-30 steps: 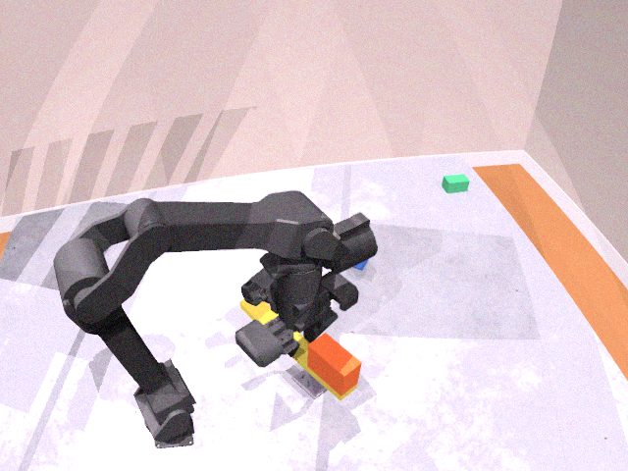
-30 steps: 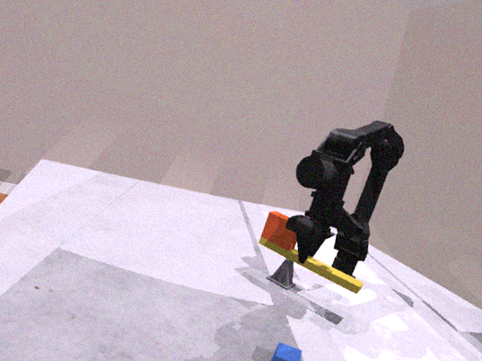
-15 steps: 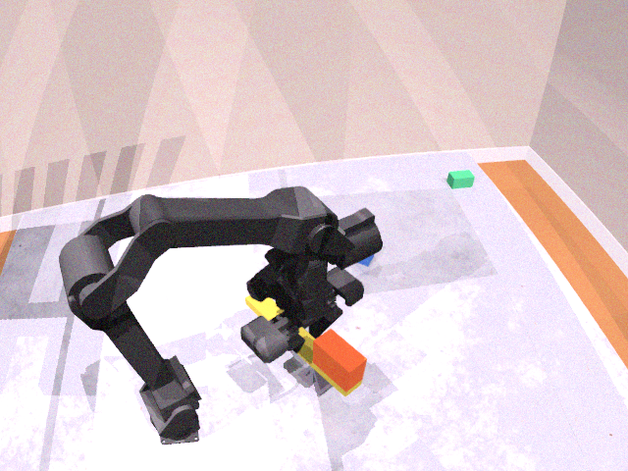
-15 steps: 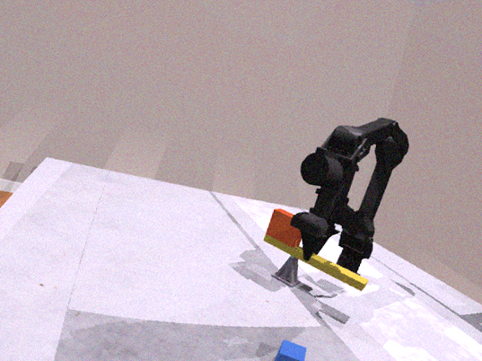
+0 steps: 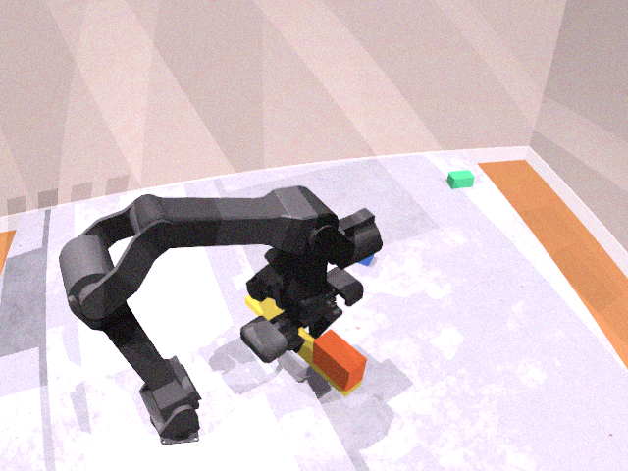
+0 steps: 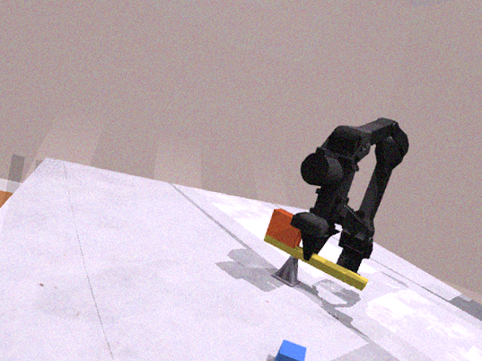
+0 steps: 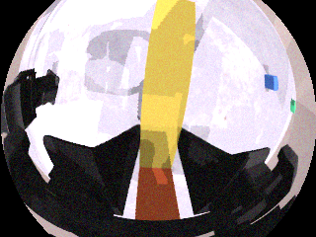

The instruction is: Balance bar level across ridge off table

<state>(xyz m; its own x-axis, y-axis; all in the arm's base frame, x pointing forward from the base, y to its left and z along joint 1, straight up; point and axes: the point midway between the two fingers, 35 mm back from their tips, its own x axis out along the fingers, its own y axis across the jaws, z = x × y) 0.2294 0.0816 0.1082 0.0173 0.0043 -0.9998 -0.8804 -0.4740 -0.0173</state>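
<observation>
Yellow bar (image 5: 307, 345) (image 6: 336, 269) (image 7: 168, 74): above the table (image 5: 456, 314) (image 6: 155, 316) (image 7: 217, 89), over the gray ridge (image 6: 288, 270); contact with the ridge's top cannot be made out.
Long axis of bar: in the top view, diagonal, from upper left to lower right; in the wrist view, nearly upright in the frame, leaning slightly right toward the top.
Tilt of bar: not level; in the exterior view the end bearing the orange block is the higher, and the opposite, bare end is the lower.
Orange block (image 5: 339, 359) (image 6: 284, 228) (image 7: 158, 195): seated on the bar at one end, its longer side along the bar.
Gripper (image 5: 302, 335) (image 6: 308, 257) (image 7: 159, 133): fingers pinching the bar between its two ends, beside the orange block, one finger on each long side.
Blue cube (image 5: 366, 260) (image 6: 289, 359) (image 7: 271, 82): on the table, well apart from the bar.
Green block (image 5: 460, 179) (image 7: 293, 106): on the table near its far edge in the top view.
Containers: none visible.
</observation>
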